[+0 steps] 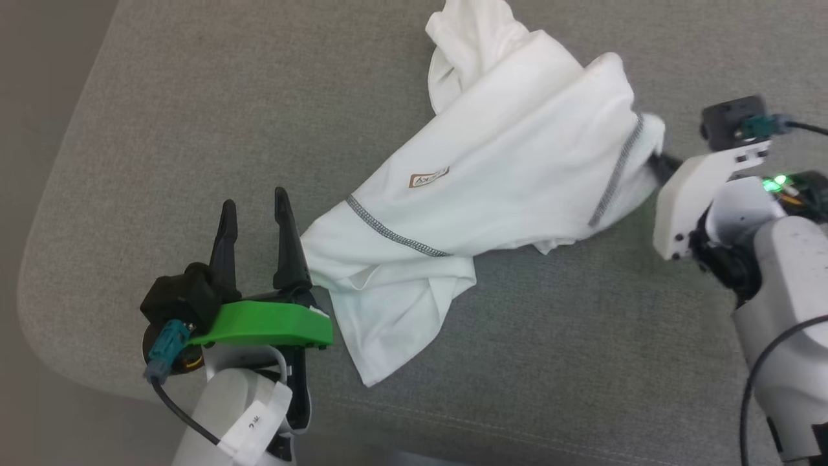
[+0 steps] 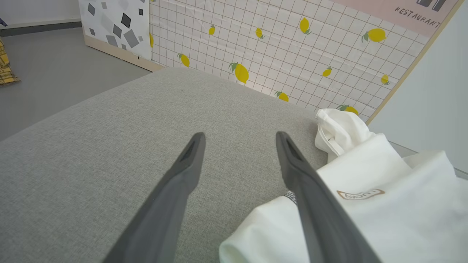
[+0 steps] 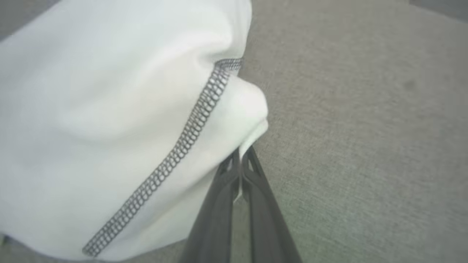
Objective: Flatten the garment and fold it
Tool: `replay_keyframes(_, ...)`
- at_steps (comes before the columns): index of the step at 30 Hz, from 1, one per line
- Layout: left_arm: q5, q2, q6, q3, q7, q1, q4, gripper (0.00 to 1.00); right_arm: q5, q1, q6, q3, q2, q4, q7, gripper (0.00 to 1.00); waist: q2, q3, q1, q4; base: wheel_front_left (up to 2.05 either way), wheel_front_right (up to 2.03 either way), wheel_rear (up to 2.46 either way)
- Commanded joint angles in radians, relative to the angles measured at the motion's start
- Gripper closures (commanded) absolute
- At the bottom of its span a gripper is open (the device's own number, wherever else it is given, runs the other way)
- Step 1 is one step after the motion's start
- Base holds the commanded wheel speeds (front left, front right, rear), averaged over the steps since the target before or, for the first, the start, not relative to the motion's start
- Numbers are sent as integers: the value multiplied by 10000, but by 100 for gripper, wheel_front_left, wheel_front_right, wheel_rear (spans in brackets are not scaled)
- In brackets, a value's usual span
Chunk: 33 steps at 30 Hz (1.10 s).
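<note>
Our right tool (image 3: 241,153) pinches the shirt (image 1: 504,168), probably its sleeve; our left tool (image 1: 254,204), spread beside the shirt's hem, should grip there before we stretch.

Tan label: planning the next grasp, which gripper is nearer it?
Left. The left gripper stands open lower left of the tan label; the right gripper pinches the garment edge farther right.

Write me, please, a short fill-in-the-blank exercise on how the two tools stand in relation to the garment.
1. The right tool is ___ on an edge of the garment.
2. The left tool stands ___, gripping nothing.
3. The garment lies crumpled on a cushion of ___ fabric.
Missing words: shut; open; grey.
</note>
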Motion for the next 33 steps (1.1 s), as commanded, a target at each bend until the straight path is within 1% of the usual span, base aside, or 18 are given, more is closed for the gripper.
replay_keyframes(1, 18, -28, 28, 87, -37, 112, 73, 0, -144, 74, -17, -202, -187, -236, -509, 100, -1, -428, -1, -368, 0, 0, 0)
replay_keyframes(3, 71, -28, -34, 244, -37, 212, 172, 0, -467, 142, -17, -560, -343, -585, -1150, 100, -1, -700, -1, -578, 0, 0, 0)
replay_keyframes(5, 94, -28, -119, 394, -37, 331, 245, 0, -880, 323, -17, -972, -490, -996, -1530, 100, -1, -958, -1, -795, 0, 0, 0)
replay_keyframes(8, 148, -29, -217, 587, -37, 505, 328, 0, -1546, 818, -17, -1810, -657, -1887, -1811, 100, -1, -1273, -1, -1125, 0, 0, 0)
replay_keyframes(12, 178, -29, -288, 665, -37, 648, 375, 0, -2347, 1790, -17, -3281, -581, -3395, -2025, 100, -1, -1524, -1, -1461, 0, 0, 0)
replay_keyframes(14, 164, -29, -303, 725, -37, 671, 409, 0, -2579, 2393, -17, -4141, -320, -4050, -1930, 100, -1, -1593, -1, -1600, 0, 0, 0)
replay_keyframes(17, 134, -29, -339, 709, -37, 706, 457, 0, -2647, 3456, -17, -5173, 345, -4633, -1254, 100, -1, -1658, -1, -1733, 0, 0, 0)
replay_keyframes(20, 108, -29, -380, 660, -37, 714, 521, 0, -2429, 4665, -17, -5705, 1123, -4699, -14, 100, -1, -1668, -1, -1837, 0, 0, 0)
replay_keyframes(22, 122, -29, -417, 630, -37, 705, 582, 0, -2179, 5261, -17, -5749, 1414, -4532, 711, 100, -1, -1647, -1, -1904, 0, 0, 0)
replay_keyframes(27, 173, -29, -511, 599, -37, 672, 738, 0, -1563, 5986, -17, -5505, 1731, -3921, 1569, 100, -1, -1633, -1, -2021, 0, 0, 0)
replay_keyframes(28, 179, -29, -531, 574, -37, 674, 775, 0, -1489, 6063, -17, -5403, 1759, -3816, 1592, 81, -1, -1641, -1, -2030, 0, 0, 0)
replay_keyframes(29, 188, -29, -551, 553, -37, 677, 813, 0, -1425, 6101, -17, -5313, 1774, -3787, 1501, 51, -1, -1654, -1, -2035, 0, 0, 0)
replay_keyframes(30, 190, -29, -572, 544, -37, 682, 851, 0, -1323, 6099, -17, -5280, 1789, -3795, 1272, 0, -1, -1676, -1, -2043, 0, 0, 0)
replay_keyframes(31, 194, -29, -594, 534, -37, 692, 884, 0, -1245, 6080, -17, -5232, 1797, -3849, 992, 0, -1, -1706, -1, -2052, 0, 0, 0)
replay_keyframes(33, 222, -29, -647, 495, -37, 740, 961, 0, -933, 5984, -17, -5124, 1805, -4057, 75, 0, -1, -1797, -1, -2076, 0, 0, 0)
